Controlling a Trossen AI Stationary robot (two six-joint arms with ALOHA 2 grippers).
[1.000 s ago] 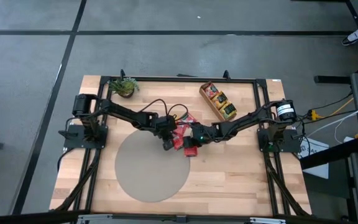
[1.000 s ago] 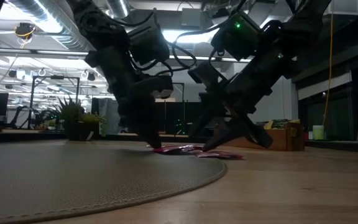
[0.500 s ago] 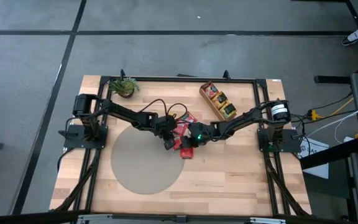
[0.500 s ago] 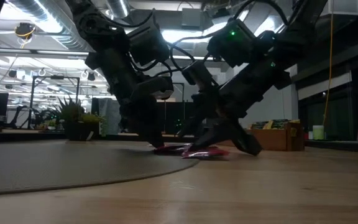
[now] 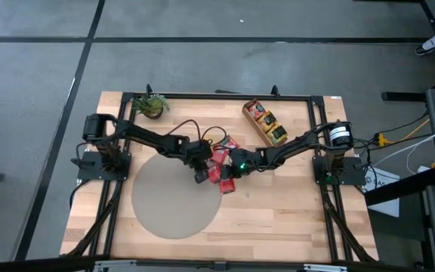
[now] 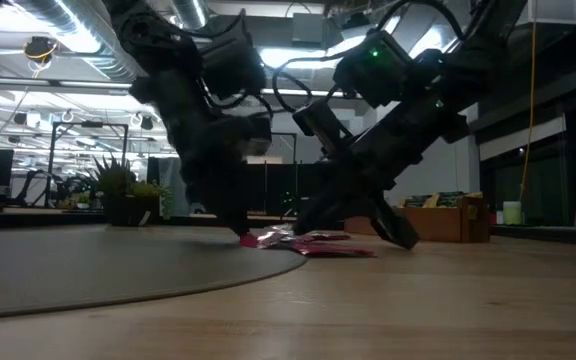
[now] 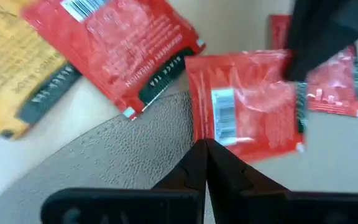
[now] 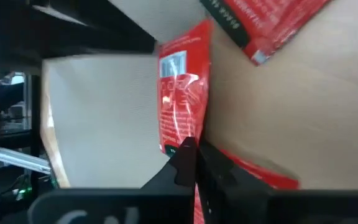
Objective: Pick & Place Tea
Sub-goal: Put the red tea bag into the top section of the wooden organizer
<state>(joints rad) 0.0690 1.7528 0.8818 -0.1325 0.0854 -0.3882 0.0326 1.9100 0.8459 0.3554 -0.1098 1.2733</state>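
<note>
The right gripper [image 5: 226, 182], which was gaping wide over the pile of tea sachets [image 5: 221, 160] a second ago, is now pinching its fingers together on the edge of a red sachet [image 8: 180, 93] at the middle of the table, beside the round grey mat [image 5: 168, 200], so the pick is looking made though nothing is lifting yet. The left gripper [image 5: 200, 176] is tightly closed on the lower edge of the same red sachet [image 7: 244, 102] where it overlaps the mat. A neighbouring red packet [image 7: 114, 43] is showing the words "BLACK TEA" on its dark band, while the yellow one [image 7: 17, 68] beside it is more blurred.
</note>
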